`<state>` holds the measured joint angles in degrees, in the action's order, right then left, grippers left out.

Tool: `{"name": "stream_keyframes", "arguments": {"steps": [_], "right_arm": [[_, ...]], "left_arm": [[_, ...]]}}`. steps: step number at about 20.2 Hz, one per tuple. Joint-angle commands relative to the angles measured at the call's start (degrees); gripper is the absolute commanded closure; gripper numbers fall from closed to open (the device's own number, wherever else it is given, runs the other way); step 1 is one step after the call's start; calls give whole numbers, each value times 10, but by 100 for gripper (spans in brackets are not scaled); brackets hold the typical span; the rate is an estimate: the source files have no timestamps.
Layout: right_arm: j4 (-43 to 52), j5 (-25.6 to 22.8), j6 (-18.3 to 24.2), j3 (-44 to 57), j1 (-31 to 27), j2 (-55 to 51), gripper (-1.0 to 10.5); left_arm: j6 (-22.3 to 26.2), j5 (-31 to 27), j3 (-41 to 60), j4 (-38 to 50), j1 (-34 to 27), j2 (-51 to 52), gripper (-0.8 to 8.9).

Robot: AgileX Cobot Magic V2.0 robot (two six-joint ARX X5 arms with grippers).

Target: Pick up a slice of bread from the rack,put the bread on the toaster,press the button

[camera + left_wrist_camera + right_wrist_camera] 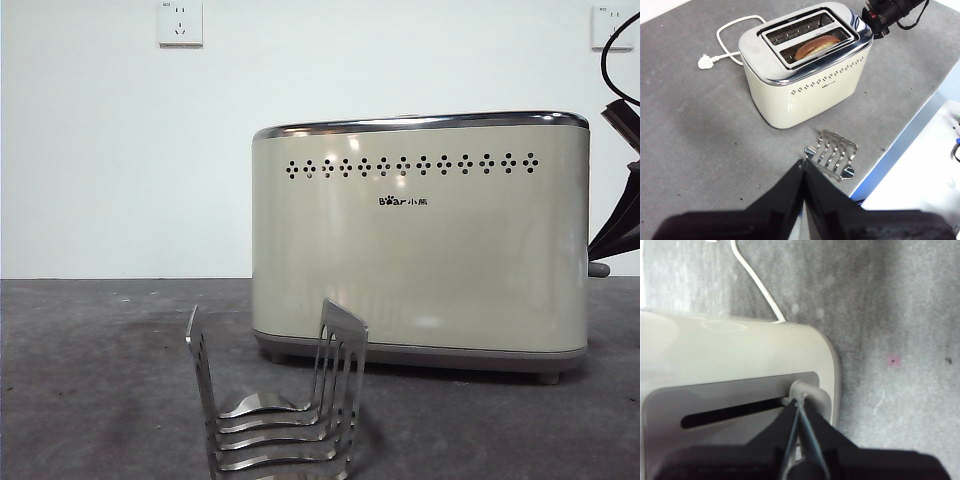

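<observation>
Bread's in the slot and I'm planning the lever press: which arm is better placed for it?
Right. Its gripper, fingers shut, already sits on the button at the toaster's end. The left gripper, also shut, hangs over the table near the rack, away from that end.

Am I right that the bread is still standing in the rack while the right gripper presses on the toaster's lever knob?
Not quite. The rack holds nothing; the slice of bread sits in a slot of the toaster, as the left wrist view shows. The rest holds: the right gripper, jaws shut, is at the lever knob.
</observation>
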<state>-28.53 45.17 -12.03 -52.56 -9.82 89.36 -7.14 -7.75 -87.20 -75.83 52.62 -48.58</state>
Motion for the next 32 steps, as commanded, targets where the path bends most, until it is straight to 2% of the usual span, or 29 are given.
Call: {"name": "stream_keyframes", "arguments": {"steps": [1, 6, 12, 16, 18, 26, 28, 32], "right_arm": [[-6, -25, -3, 16, 1, -9, 953], [8, -25, -14, 16, 1, -77, 953], [11, -28, -21, 15, 1, -205, 953], [8, -58, -34, 0, 1, -305, 953], [-20, -91, -30, -30, 1, -345, 953], [-179, -277, 66, -192, 1, -408, 953], [-213, -320, 74, -229, 1, -414, 949], [-275, -364, 78, -297, 1, -413, 947]], "left_arm": [[-3, 2, 3, 2, -2, 1, 822], [-3, 2, 3, 2, -2, 1, 822], [-3, 2, 3, 2, -2, 1, 821], [-3, 2, 3, 2, -2, -1, 817], [-3, 2, 3, 2, -2, -4, 817], [-3, 2, 3, 2, -2, -32, 817], [-3, 2, 3, 2, -2, -43, 817], [-3, 2, 3, 2, -2, -71, 817]]}}
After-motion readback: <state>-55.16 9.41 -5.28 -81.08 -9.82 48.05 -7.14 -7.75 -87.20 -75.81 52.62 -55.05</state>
